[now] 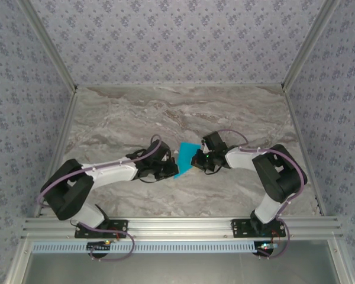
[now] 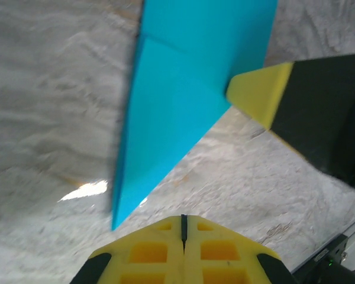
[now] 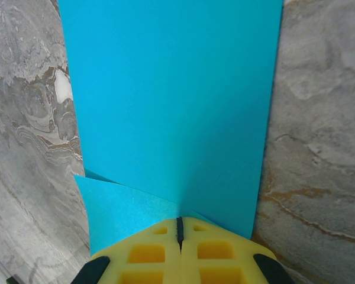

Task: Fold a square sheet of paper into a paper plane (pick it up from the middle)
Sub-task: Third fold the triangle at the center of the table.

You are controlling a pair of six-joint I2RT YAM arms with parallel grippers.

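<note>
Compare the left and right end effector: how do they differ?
The right end effector pinches the blue paper; the left end effector grips nothing. The left one sits left of the paper, the right one on its right. Both are shut.

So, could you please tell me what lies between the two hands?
The blue paper, held by the right hand, lies there in the top view.
</note>
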